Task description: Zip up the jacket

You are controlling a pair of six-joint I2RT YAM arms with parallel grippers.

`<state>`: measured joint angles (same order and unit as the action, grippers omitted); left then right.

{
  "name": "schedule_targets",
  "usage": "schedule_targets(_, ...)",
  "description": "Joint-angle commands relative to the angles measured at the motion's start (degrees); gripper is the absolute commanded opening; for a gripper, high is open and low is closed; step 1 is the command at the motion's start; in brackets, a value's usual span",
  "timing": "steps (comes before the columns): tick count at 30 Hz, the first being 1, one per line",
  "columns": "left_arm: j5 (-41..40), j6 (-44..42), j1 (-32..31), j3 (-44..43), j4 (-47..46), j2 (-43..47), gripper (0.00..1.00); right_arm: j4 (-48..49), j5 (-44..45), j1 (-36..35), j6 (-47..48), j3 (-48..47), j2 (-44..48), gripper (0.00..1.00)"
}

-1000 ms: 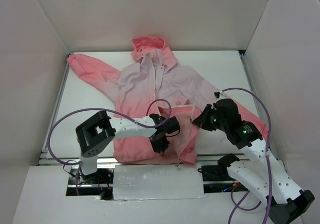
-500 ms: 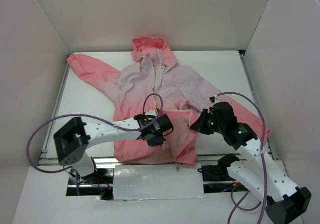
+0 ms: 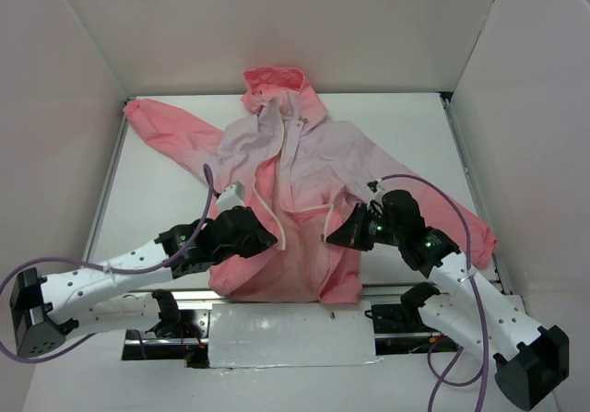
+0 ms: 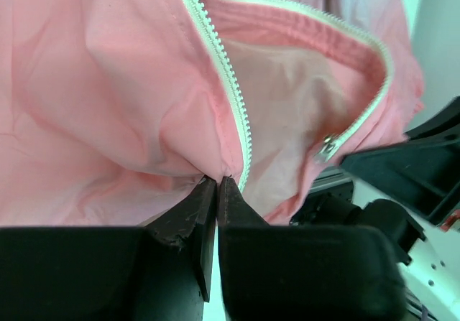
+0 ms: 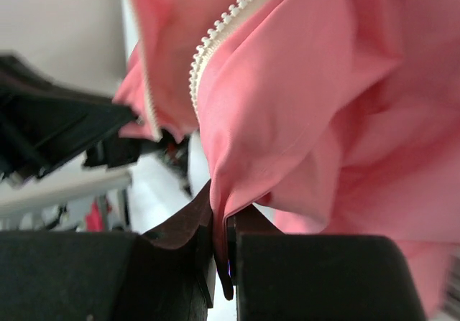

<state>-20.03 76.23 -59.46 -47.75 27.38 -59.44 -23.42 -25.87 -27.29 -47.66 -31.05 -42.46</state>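
Note:
The jacket (image 3: 309, 149) lies flat on the table, hood at the far end, coral pink fading to pale lilac on the chest. Its lower front is open, with white zipper teeth (image 4: 231, 98) along both edges. My left gripper (image 3: 265, 241) is shut on the left front panel just beside the zipper tape (image 4: 217, 179). A metal zipper slider (image 4: 329, 147) hangs on the far edge. My right gripper (image 3: 334, 234) is shut on a fold of the right front panel (image 5: 221, 217), below its zipper teeth (image 5: 219, 37).
White walls enclose the table (image 3: 157, 191) on three sides. A silver-taped rail (image 3: 290, 334) runs along the near edge below the hem. The sleeves reach the far left corner (image 3: 147, 117) and the right side (image 3: 470, 228). Purple cables loop from both arms.
My left arm has risen and swung left, drawing the left front panel away from the middle. My right gripper has moved left with the right panel. The lower front now gapes open.

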Motion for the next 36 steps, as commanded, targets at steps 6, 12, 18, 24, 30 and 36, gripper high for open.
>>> schedule_targets(6,-3.96,-4.06,0.05,7.49,-15.23,11.80,0.00,10.76,8.10,-18.23,-13.15,-6.22,-6.84,0.00)
schedule_targets(12,-5.81,-3.98,0.14,11.79,-19.37,17.42,0.00,19.28,12.15,-22.72,-22.03,-3.40,-6.94,0.00)
schedule_targets(18,-5.90,-1.26,0.14,16.37,-22.36,21.03,0.00,21.91,15.86,-25.09,-24.67,-3.85,-8.25,0.00)
schedule_targets(24,-5.37,-1.61,0.13,16.63,-23.24,21.47,0.00,26.23,14.35,-25.45,-25.12,-2.44,-9.49,0.00)
schedule_targets(30,-4.49,-2.05,0.14,17.95,-25.18,22.87,0.00,31.76,11.90,-25.18,-20.03,0.02,-7.73,0.00)
schedule_targets(36,-2.74,-2.05,0.13,20.23,-26.85,25.51,0.00,48.79,0.05,-21.67,-19.66,8.10,-8.08,0.00)
